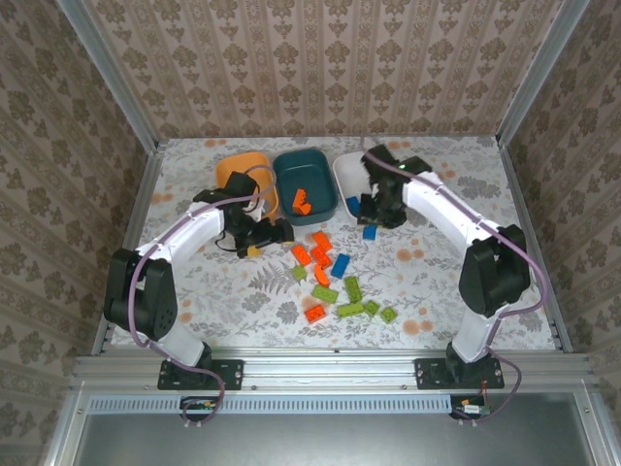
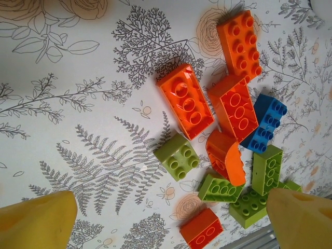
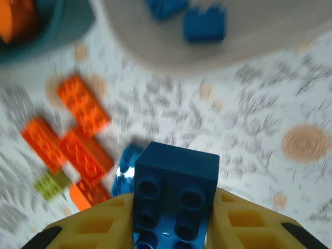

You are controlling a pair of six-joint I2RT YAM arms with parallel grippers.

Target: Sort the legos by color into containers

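Legos (image 1: 330,277) lie loose in one mixed cluster of orange, blue and lime green at the middle of the bench (image 1: 243,301), between my two arms and on the near side of three bowls set in a row. Right hand (image 3: 174,223): closed on a blue brick (image 3: 176,192), pinched across its flat side walls with the studs facing the wrist camera, a hold I judge is meant to keep the piece from twisting. Seen from above, this hand is just beside the near rim of the white bowl (image 1: 342,167). That bowl holds other blue pieces (image 3: 205,23), so I read it as the place for blue and the carried brick as bound for it. The wrist view is too blurred for me to say how far the brick stands clear of the bench. The teal bowl (image 1: 325,170) contains an orange brick (image 1: 303,201), so bowl colour is evidently not matched to brick colour. What the orange bowl (image 1: 238,167) holds I cannot tell, as a cable crosses it. Left hand (image 2: 168,207): fingers (image 2: 36,220) spread wide and gripping nothing, poised just left of the cluster, where I judge it is placed to take the next piece.
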